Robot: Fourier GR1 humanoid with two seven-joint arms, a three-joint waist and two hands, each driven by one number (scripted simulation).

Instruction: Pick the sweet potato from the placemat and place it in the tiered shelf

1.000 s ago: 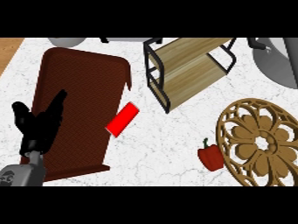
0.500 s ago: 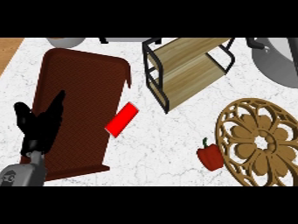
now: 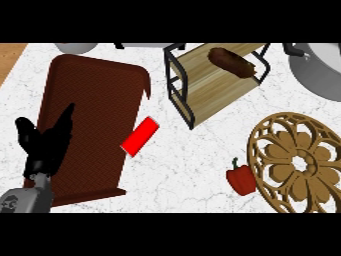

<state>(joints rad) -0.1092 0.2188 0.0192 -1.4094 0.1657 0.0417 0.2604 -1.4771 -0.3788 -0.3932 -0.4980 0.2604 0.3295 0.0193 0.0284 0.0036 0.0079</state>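
In the head view, the black left hand rests spread and empty-fingered over the dark brown rectangular placemat, while the dark brown oblong sweet potato lies on the wooden black-framed tiered shelf.

Bare counter between placemat and trivet; red card, pepper perhaps obstructing.

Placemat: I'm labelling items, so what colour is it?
Dark reddish brown placemat, seen in the head view.
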